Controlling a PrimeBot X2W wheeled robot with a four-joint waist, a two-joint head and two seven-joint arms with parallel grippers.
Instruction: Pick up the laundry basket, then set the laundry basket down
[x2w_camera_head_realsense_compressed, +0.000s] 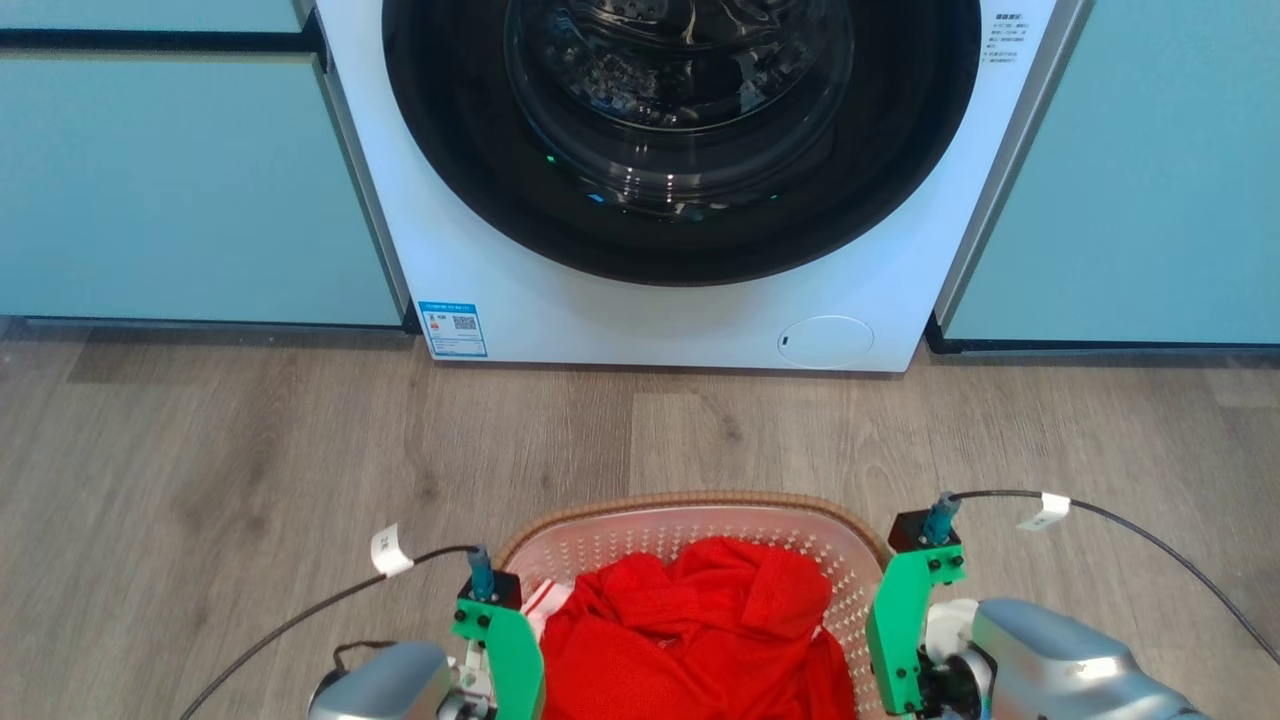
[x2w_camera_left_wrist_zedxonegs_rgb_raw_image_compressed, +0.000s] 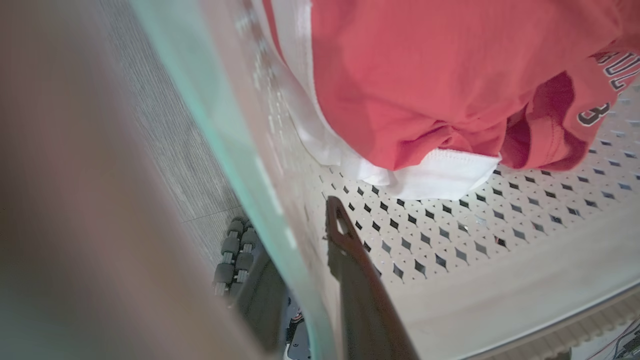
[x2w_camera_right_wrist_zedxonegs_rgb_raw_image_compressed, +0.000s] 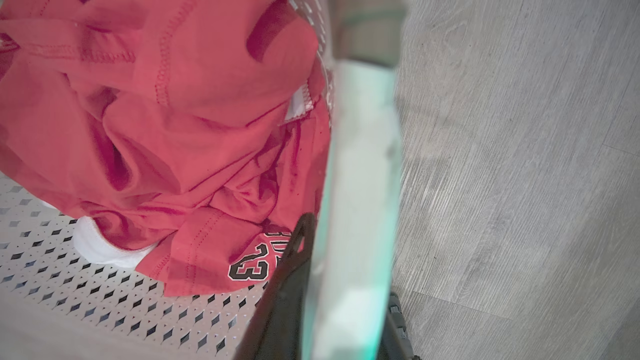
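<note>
Left gripper (x2w_camera_left_wrist_zedxonegs_rgb_raw_image_compressed: 300, 255) is clamped on the near-left wall of the laundry basket (x2w_camera_head_realsense_compressed: 640, 535), with one dark finger (x2w_camera_left_wrist_zedxonegs_rgb_raw_image_compressed: 350, 260) inside against the perforated wall and the other outside. Right gripper (x2w_camera_right_wrist_zedxonegs_rgb_raw_image_compressed: 350, 270) is clamped the same way on the basket's right wall, inner finger (x2w_camera_right_wrist_zedxonegs_rgb_raw_image_compressed: 285, 300) beside a red jersey (x2w_camera_head_realsense_compressed: 700, 630) printed with 23. The basket sits between both arms at the bottom centre of the head view, over the wood floor (x2w_camera_head_realsense_compressed: 300, 450); can't tell if it is lifted or resting. The jersey is heaped inside, with white cloth (x2w_camera_left_wrist_zedxonegs_rgb_raw_image_compressed: 440, 175) under it. Beyond, well apart from the basket, is a white front-load washer (x2w_camera_head_realsense_compressed: 650, 320) with its door (x2w_camera_head_realsense_compressed: 680, 100) shut, and teal cabinets (x2w_camera_head_realsense_compressed: 180, 180) either side.
</note>
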